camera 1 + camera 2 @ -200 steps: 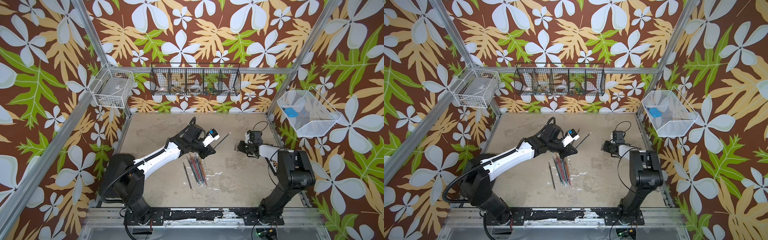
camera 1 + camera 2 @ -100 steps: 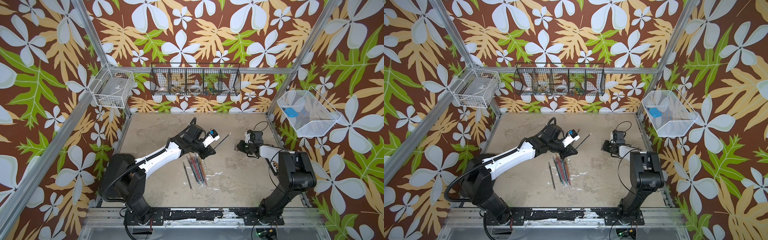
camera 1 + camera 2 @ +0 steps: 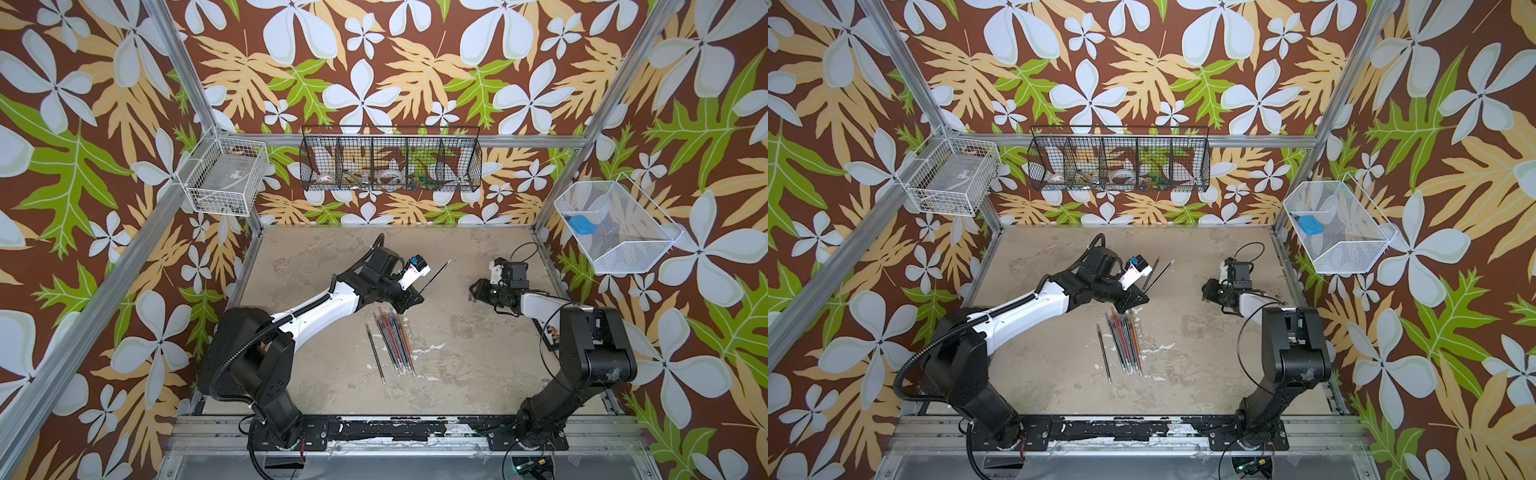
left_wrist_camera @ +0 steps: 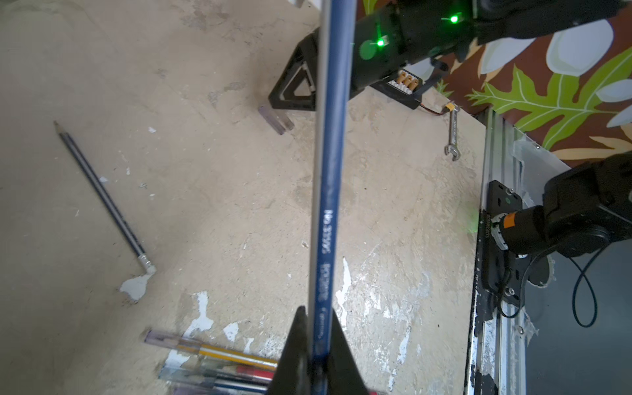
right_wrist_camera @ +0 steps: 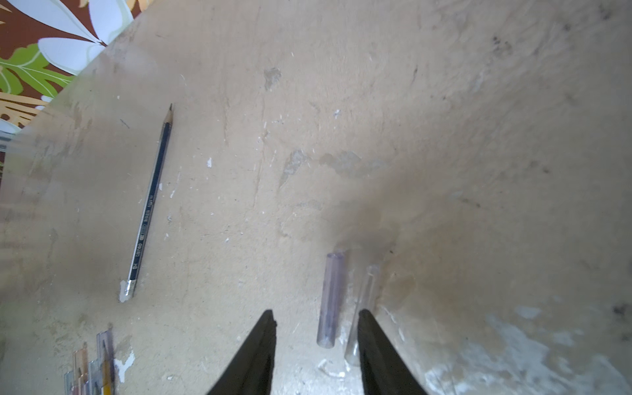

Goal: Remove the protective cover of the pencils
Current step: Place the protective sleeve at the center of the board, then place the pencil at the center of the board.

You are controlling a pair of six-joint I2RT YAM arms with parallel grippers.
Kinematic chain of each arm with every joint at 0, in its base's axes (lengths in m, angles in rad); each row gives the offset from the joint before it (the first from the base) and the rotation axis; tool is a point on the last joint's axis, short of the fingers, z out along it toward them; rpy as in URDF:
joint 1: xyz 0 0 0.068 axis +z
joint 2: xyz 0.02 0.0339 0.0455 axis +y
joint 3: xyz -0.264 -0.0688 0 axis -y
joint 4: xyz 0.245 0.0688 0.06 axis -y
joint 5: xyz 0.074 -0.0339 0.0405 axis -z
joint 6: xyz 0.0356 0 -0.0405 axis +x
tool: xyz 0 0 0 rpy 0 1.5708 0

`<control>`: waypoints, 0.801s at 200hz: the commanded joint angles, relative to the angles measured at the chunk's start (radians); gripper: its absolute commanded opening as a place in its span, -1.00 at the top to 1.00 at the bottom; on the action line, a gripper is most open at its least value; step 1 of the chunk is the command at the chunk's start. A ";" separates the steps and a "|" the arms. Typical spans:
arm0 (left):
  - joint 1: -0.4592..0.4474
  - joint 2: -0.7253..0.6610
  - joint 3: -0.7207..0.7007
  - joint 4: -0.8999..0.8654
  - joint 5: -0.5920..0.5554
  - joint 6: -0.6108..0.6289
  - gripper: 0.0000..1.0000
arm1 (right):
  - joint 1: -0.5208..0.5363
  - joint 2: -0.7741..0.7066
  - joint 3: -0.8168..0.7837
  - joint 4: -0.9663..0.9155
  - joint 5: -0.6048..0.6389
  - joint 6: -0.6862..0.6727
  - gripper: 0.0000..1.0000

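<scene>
gripping pencil [image 4: 330,171]: left tool [image 4: 316,328] | right tool [image 5: 317,313] spread over caps [image 5: 331,294]

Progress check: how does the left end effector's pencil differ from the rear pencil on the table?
The held pencil is clamped, raised, in the left end effector; the rear pencil lies flat on the table. The rear pencil's tip is bare; the held pencil's cannot be judged. Both shafts are dark blue.

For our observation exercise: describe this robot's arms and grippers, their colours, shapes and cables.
Both the left arm and right arm have black joint housings and a white forearm link. A ribbed black hose runs along the left one; a thin black wire loops over the right one's wrist. The left gripper and right gripper have black fingers tapering to points.
</scene>
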 commanded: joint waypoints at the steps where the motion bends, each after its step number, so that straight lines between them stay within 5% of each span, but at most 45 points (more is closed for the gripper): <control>1: 0.034 -0.006 -0.024 0.109 -0.071 -0.093 1.00 | 0.002 -0.036 -0.011 0.028 0.008 0.004 0.16; 40: 0.090 0.119 0.028 0.112 -0.266 -0.193 1.00 | -0.023 -0.107 -0.069 0.035 0.029 0.043 0.18; 91: 0.092 0.383 0.310 -0.026 -0.424 -0.237 1.00 | -0.006 -0.397 -0.250 -0.009 -0.068 0.070 0.19; 126: 0.092 0.651 0.648 -0.259 -0.431 -0.216 1.00 | -0.005 -0.669 -0.418 -0.047 -0.149 0.078 0.19; 160: 0.092 0.735 0.724 -0.312 -0.464 -0.216 1.00 | -0.008 -0.768 -0.476 -0.126 -0.125 -0.002 0.20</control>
